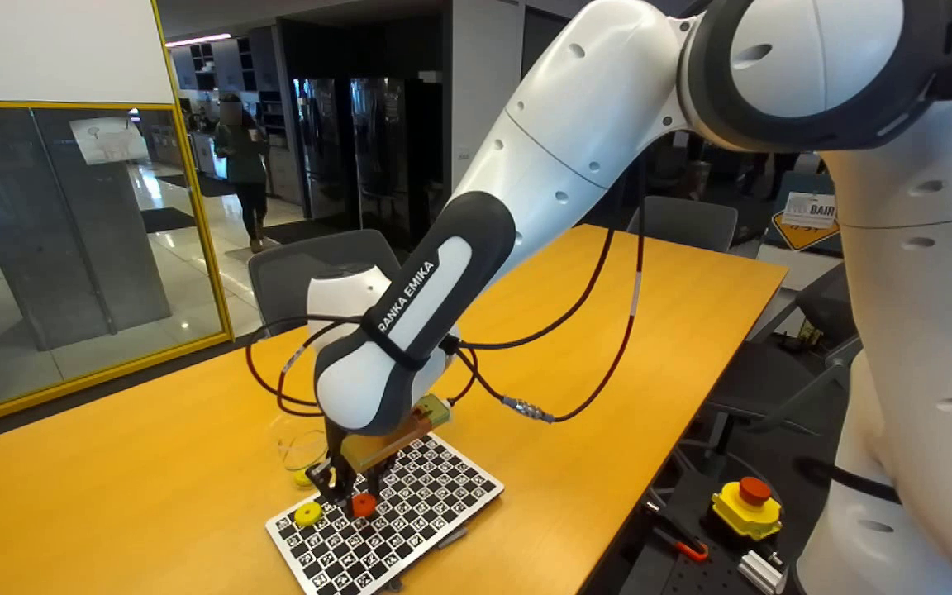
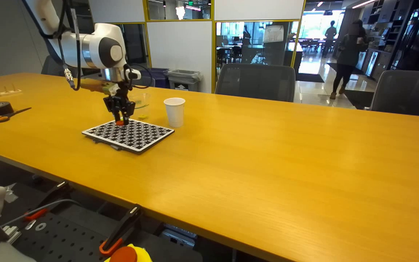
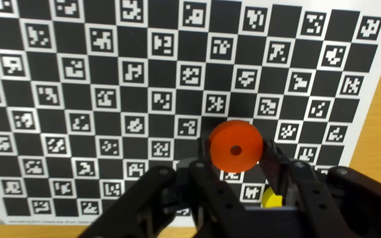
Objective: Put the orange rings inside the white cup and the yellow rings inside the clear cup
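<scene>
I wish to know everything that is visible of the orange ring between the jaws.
The orange ring is a thick round disc, orange-red, with one small round hole in the middle. Its surface looks smooth, perhaps plastic or painted wood. It sits about level, a flat face upward, on or just above the checkered board; which of the two, I cannot tell. The jaws appear closed on opposite sides of its edge.

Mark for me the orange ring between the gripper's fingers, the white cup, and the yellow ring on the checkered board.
Orange ring (image 3: 236,138): wrist view, on its flat face, beside the central hole.
White cup (image 2: 175,115): an exterior view, on its outer wall.
Yellow ring (image 1: 308,516): an exterior view, on its top face.
</scene>
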### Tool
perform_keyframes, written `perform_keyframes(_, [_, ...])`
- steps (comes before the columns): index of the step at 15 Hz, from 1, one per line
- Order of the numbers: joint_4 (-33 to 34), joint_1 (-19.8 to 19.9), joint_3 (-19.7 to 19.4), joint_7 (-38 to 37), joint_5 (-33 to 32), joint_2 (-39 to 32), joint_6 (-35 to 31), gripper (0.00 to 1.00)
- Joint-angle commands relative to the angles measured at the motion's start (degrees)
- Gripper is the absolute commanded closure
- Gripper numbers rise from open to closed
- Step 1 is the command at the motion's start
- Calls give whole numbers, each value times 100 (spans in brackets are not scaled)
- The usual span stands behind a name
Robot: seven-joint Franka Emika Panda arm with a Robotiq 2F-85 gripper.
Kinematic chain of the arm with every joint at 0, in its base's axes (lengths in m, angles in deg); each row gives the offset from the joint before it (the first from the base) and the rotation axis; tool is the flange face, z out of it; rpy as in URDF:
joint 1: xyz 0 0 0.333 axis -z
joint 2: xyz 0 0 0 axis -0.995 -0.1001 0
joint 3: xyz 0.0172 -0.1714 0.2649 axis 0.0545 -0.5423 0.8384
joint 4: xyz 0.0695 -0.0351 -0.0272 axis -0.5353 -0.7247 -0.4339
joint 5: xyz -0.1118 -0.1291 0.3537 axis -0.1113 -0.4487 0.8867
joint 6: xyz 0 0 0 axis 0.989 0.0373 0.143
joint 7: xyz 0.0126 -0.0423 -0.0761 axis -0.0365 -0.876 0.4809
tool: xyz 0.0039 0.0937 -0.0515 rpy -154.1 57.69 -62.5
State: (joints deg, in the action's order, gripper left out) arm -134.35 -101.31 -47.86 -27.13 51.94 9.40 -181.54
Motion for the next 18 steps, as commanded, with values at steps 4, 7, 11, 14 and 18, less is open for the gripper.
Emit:
perform_keyframes(4, [397, 396, -337, 32, -195, 791, 904, 77])
perform_keyframes(7, [848, 662, -378, 164, -181, 792, 1293, 76])
perform_keyframes(11, [1450, 934, -382, 344, -88, 545, 1614, 77])
perform_keyframes(14, [1728, 1109, -379, 530, 12, 339, 1696, 77])
perform_keyframes(18, [2063, 1300, -369, 799, 160, -10, 1777, 77])
